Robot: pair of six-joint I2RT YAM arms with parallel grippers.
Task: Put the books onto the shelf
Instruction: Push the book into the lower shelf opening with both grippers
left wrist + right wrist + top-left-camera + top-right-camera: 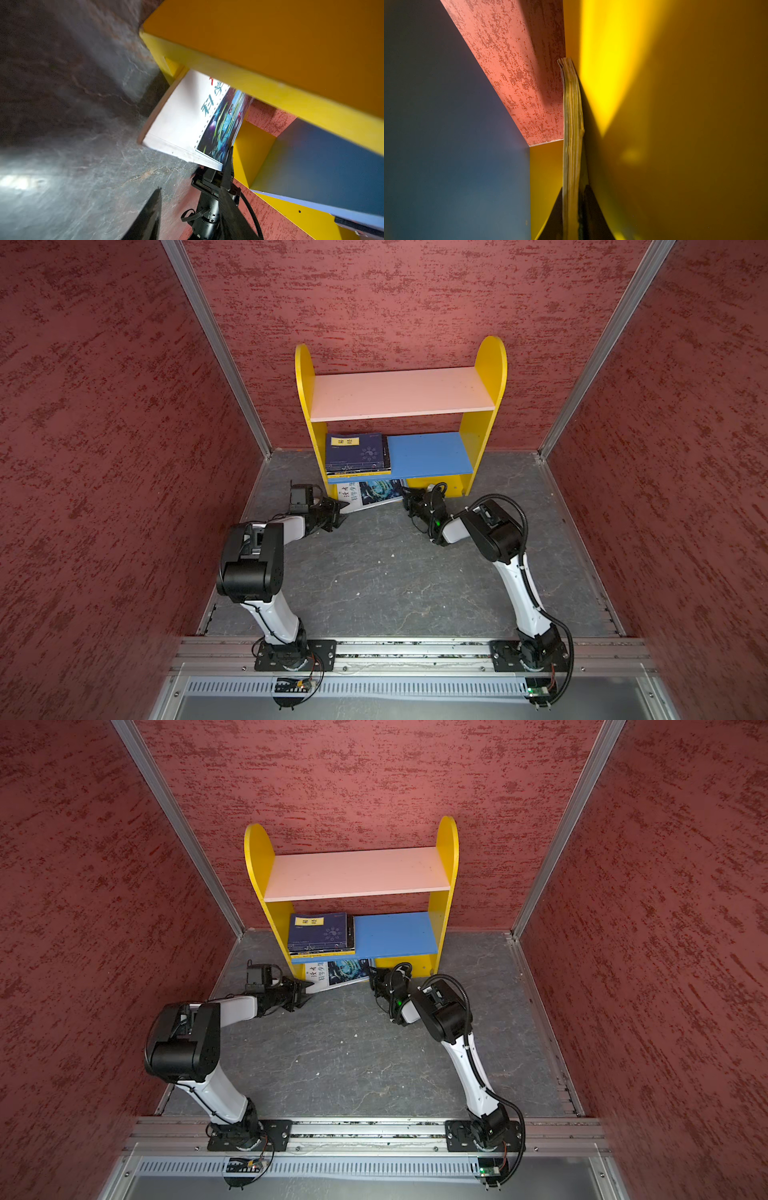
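Low centre in a top view, the magazine (370, 493) lies lengthwise across the shelf's (484, 435) bottom bay, half out. The right gripper (406, 494) is clamped on its right end. The left gripper (337, 514), partly open and empty, hovers just off its left corner.

Book stack (357, 452) left on lower board (430, 454) of shelf (491, 364); magazine (368, 491) beneath board.

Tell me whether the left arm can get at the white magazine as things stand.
Probably yes: the left claw is open right beside the white magazine, nothing between them; the right claw grips its opposite edge, out of the way.
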